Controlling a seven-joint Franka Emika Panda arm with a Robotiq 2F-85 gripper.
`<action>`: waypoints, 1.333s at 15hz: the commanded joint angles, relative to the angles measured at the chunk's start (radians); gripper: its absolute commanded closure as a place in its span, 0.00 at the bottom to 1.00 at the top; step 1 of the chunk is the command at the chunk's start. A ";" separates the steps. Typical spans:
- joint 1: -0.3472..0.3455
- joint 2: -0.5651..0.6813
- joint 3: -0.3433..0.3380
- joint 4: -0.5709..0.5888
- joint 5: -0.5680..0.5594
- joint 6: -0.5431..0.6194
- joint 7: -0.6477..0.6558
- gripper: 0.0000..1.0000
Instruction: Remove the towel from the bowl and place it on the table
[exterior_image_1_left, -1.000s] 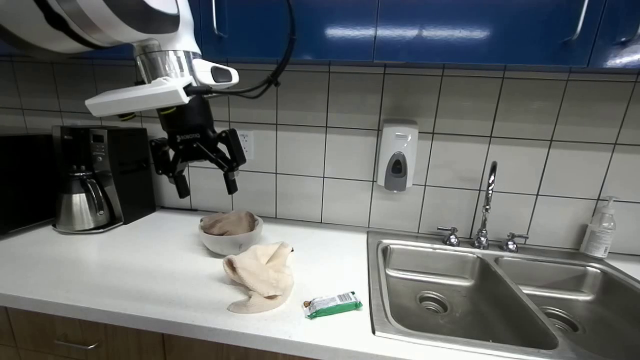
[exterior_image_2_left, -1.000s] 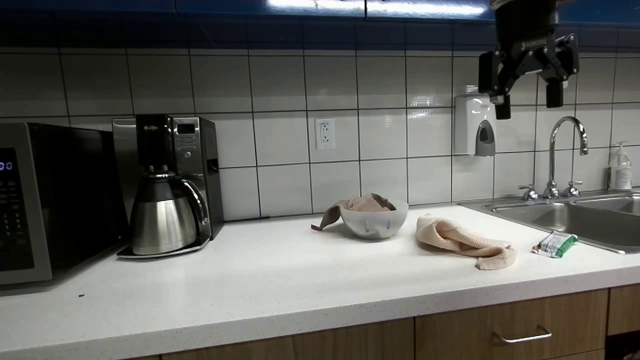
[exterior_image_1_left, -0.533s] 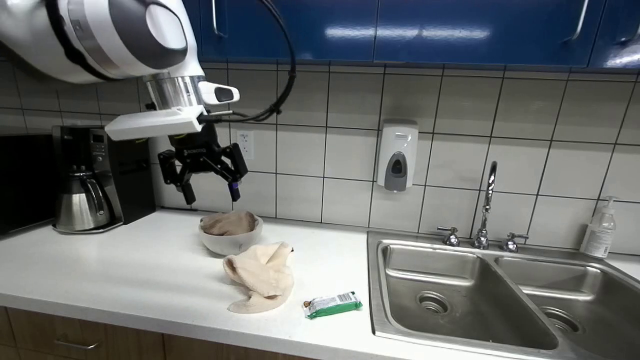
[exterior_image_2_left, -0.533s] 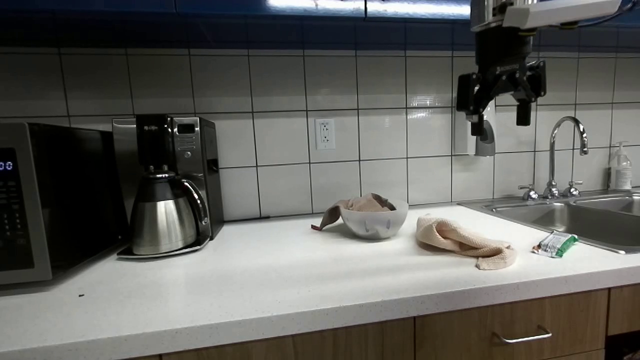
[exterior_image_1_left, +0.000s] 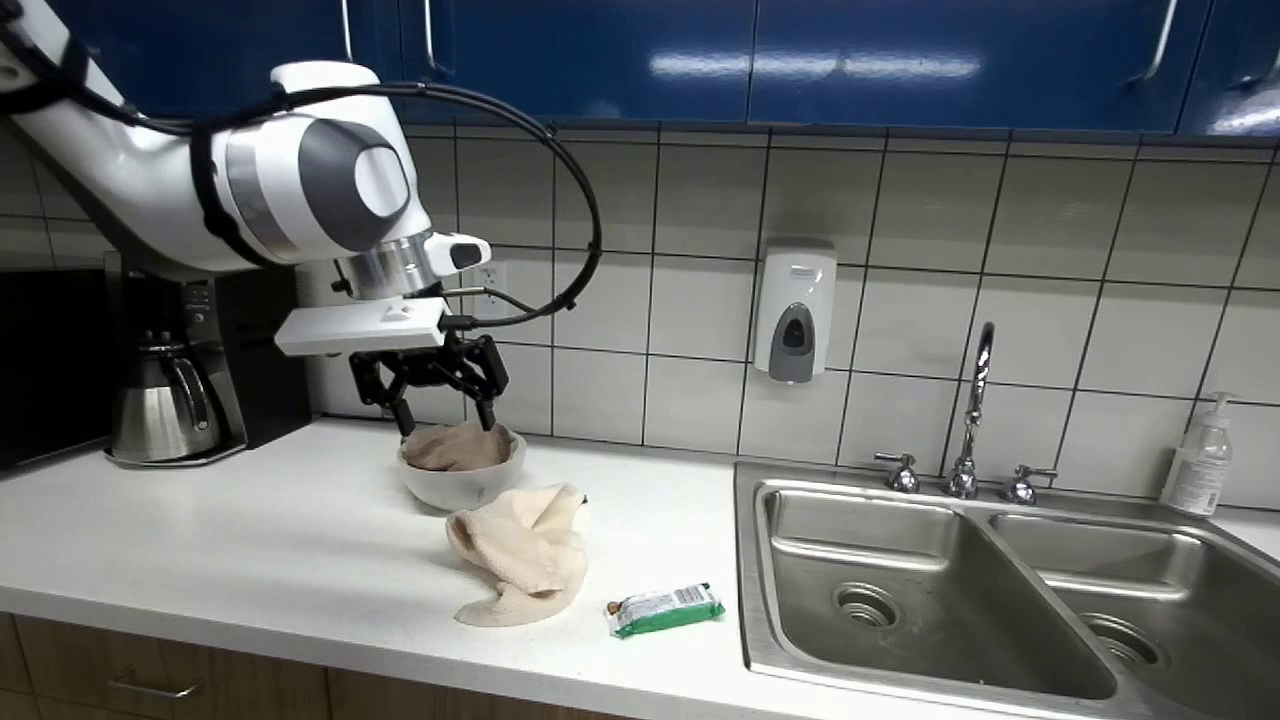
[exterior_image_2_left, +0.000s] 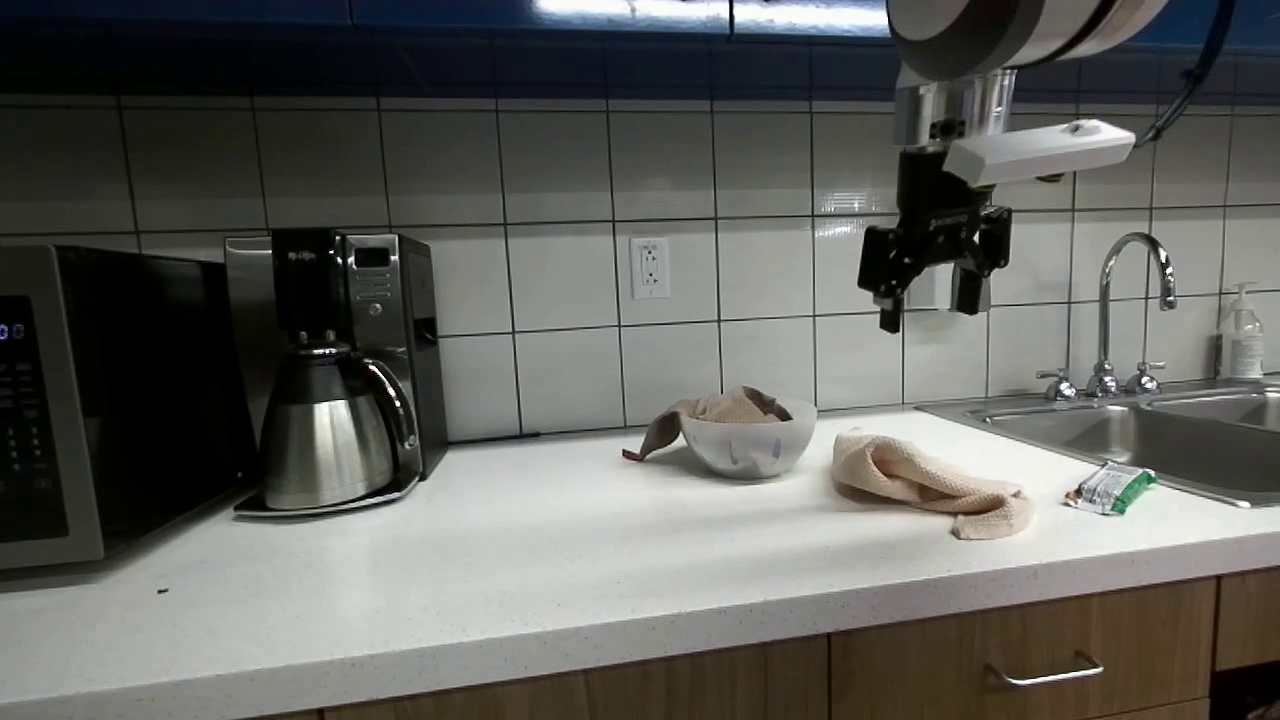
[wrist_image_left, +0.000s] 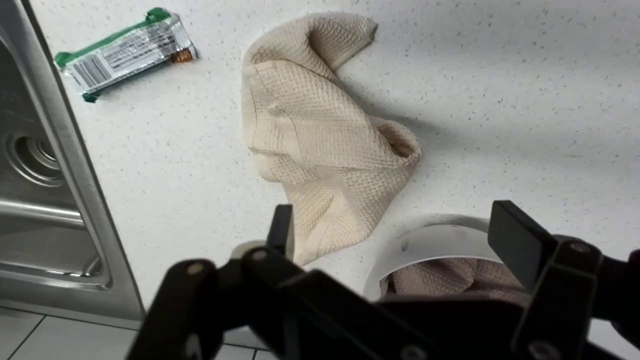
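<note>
Your gripper (exterior_image_2_left: 929, 308) hangs above the white countertop (exterior_image_2_left: 500, 580) with its jaws spread wide, the two fingertips (wrist_image_left: 517, 235) well apart. Lower than the jaws, the brown towel (exterior_image_1_left: 460, 447) that your task names lies bunched in the pale bowl (exterior_image_2_left: 750, 450), one corner drooping over the rim on the side away from the jaws. In an exterior view the fingertips (exterior_image_1_left: 486, 412) cover part of the brown towel, yet in an exterior view you see the fingers (exterior_image_2_left: 890, 316) well above the bowl, apart from it and off toward the stainless-steel double sink (exterior_image_1_left: 762, 600). In the wrist view the bowl sits partly within the jaw opening, nearer the finger on that view's right, and the gripper hides some of it. Ahead of the jaws there, the cream waffle-weave towel (wrist_image_left: 320, 125) lies crumpled just beside the bowl, one end passing behind the finger on the left. Farther from the jaws you find the wrapped snack bar (wrist_image_left: 127, 54), green and silver, near the sink's edge. On the opposite side, well apart from the jaws and past the bowl, stand the coffee maker (exterior_image_2_left: 312, 280) with its steel carafe (exterior_image_2_left: 330, 440) and the microwave (exterior_image_2_left: 140, 400)
</note>
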 joint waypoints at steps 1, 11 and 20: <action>-0.015 0.150 0.016 0.085 -0.046 0.096 -0.009 0.00; 0.031 0.470 -0.005 0.345 -0.099 0.206 -0.029 0.00; 0.043 0.655 0.033 0.516 0.018 0.240 -0.139 0.00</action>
